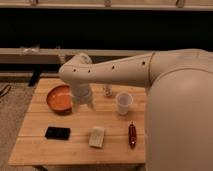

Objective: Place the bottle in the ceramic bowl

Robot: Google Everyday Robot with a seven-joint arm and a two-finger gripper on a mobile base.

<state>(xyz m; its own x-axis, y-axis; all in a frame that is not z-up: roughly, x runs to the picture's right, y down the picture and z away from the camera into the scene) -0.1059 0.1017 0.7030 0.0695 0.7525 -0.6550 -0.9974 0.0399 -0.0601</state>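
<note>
The ceramic bowl [58, 97], orange-red inside with a darker rim, sits on the left part of the wooden table [115, 145]. The bottle [107, 91], small, slim and pale, stands upright behind the white cup, partly hidden by my arm. My gripper [83, 103] hangs down from the bent white arm just right of the bowl and left of the bottle, apart from both. Nothing shows in it.
A white plastic cup [124, 103] stands right of the bottle. A dark red elongated object [132, 135] lies front right, a pale packet [97, 136] at front centre, and a black flat device [57, 132] front left. My big white arm covers the right side. A pale bench runs behind.
</note>
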